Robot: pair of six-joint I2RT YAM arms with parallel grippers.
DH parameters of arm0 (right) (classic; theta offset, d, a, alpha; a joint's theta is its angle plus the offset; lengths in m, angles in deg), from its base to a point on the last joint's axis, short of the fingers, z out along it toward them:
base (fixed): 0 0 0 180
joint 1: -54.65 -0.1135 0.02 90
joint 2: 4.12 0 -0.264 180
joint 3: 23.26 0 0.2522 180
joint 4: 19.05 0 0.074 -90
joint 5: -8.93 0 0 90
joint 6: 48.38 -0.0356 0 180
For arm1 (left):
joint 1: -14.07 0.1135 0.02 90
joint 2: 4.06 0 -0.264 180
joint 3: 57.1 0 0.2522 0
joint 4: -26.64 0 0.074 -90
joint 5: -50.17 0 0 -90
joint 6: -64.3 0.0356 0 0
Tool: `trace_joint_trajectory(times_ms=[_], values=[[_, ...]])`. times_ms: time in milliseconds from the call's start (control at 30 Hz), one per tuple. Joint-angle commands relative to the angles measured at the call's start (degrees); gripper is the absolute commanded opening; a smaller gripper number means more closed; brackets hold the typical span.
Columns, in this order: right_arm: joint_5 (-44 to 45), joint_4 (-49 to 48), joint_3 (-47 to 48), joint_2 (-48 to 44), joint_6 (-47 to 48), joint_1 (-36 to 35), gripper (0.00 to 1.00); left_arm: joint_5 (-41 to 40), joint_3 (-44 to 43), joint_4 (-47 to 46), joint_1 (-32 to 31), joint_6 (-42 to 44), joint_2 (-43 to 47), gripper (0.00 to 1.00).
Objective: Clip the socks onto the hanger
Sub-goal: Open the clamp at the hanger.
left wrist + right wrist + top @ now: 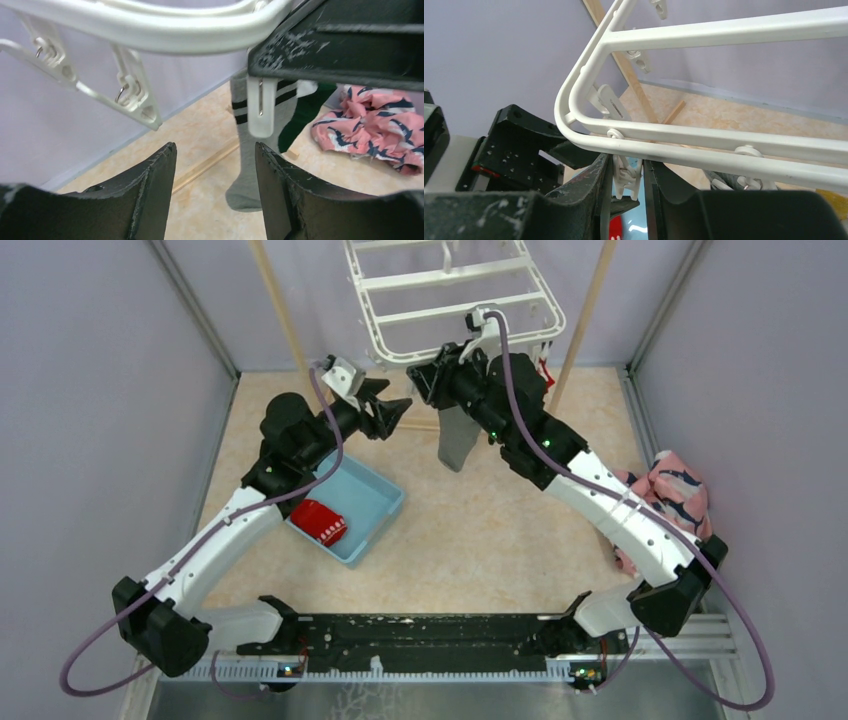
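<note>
Grey sock (458,445) is hanging straight down under a clip beyond the one that the right claw (627,165) is clenching; the left claw (215,150), released, is facing it from just beside.

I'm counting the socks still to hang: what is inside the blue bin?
One red sock lies in the blue bin. The left arm covers the bin's left corner, so anything there is hidden.

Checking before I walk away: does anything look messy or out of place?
Only the pink cloth: it lies crumpled in a heap near the right edge of the table, beside the right arm. Nothing looks spilled or broken.
</note>
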Motion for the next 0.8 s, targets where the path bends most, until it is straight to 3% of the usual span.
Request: trace_joint_trajectory(times_ms=[0, 233, 500, 633, 767], values=[[0.0, -3.4, 0.2, -3.3, 0.0, 0.1, 0.0, 2.1, -1.6, 1.1, 0.4, 4.6, 0.6, 0.66], [-0.7, -4.0, -1.0, -3.4, -0.5, 0.1, 0.0, 13.8, -2.6, -5.6, 0.4, -0.9, -1.3, 0.6], [-0.5, -4.1, -1.4, -3.6, -0.2, 0.1, 0.0, 18.6, -5.6, -8.7, 0.5, -5.9, -4.0, 0.51], [-0.8, -4.5, -1.6, -3.6, -0.4, 0.1, 0.0, 18.8, -5.8, -9.2, 0.4, -7.2, -5.1, 0.35], [-0.9, -4.4, -1.6, -3.7, -0.4, 0.1, 0.0, 18.5, -4.7, -10.2, 0.4, -8.2, -5.1, 0.01]])
